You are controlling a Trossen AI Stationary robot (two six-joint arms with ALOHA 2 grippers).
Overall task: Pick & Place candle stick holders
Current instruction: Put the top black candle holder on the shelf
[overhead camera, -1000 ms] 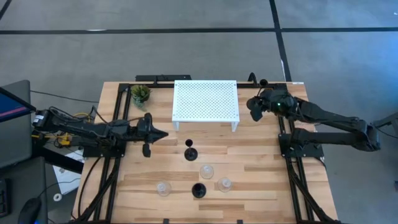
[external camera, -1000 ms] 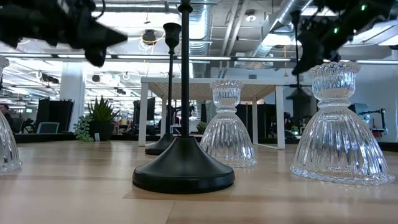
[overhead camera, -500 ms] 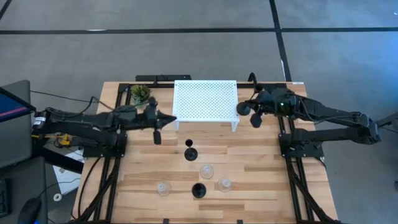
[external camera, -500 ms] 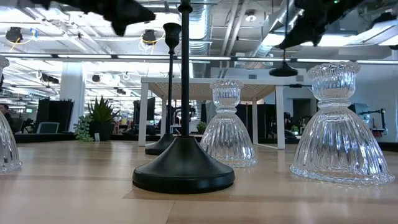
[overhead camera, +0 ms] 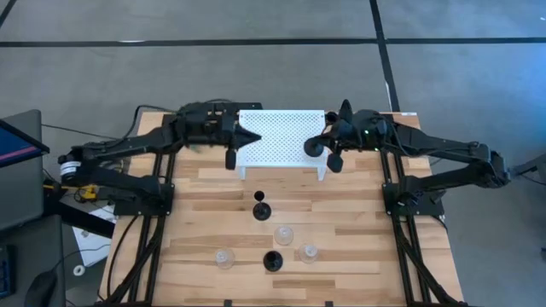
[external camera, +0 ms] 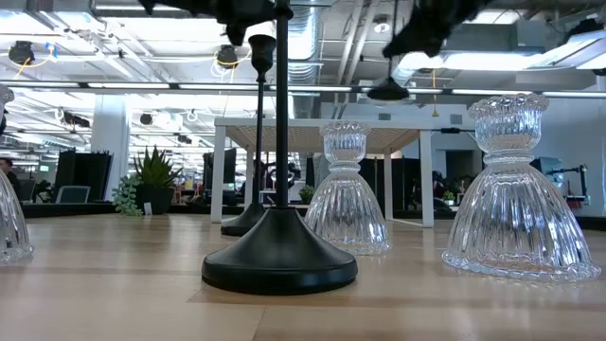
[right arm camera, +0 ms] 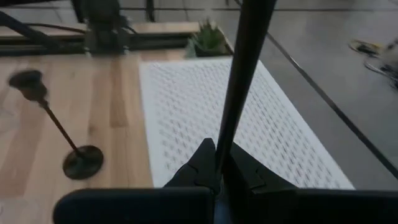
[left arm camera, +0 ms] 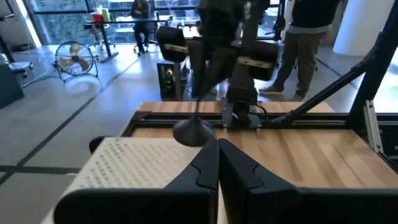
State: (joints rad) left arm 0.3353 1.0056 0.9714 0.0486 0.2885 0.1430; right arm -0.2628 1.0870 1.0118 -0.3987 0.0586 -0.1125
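My right gripper (overhead camera: 324,147) is shut on a black candle stick holder (external camera: 388,92), which is in the air above the right edge of the white perforated rack (overhead camera: 281,141). My left gripper (overhead camera: 256,138) hovers shut and empty over the rack's left edge. Two more black holders (overhead camera: 260,209) (overhead camera: 273,260) stand on their disc bases on the wooden table. Three clear glass holders (overhead camera: 283,234) (overhead camera: 223,257) (overhead camera: 309,252) stand among them on their wide feet. The right wrist view also shows the farther black holder (right arm camera: 81,160). My right gripper pinches the black holder's thin stem (right arm camera: 219,140) between its two fingers. The fingers come from the table's right, slanting a little downward, and lie across the stem. The holder is lifted clear and near upright, with its disc base (left arm camera: 193,132) below the fingers.
A small green potted plant (overhead camera: 193,128) stands at the far left beside the rack. The rack stands on legs along the table's far side. Bare wood lies to the left and right of the standing holders. People stand in the room beyond the table (left arm camera: 305,37).
My left gripper has risen and swung toward the far edge and the right, up to the rack's left edge, staying shut. My right gripper has gone up and toward the table's left with the black holder, now above the rack's right edge, still near upright.
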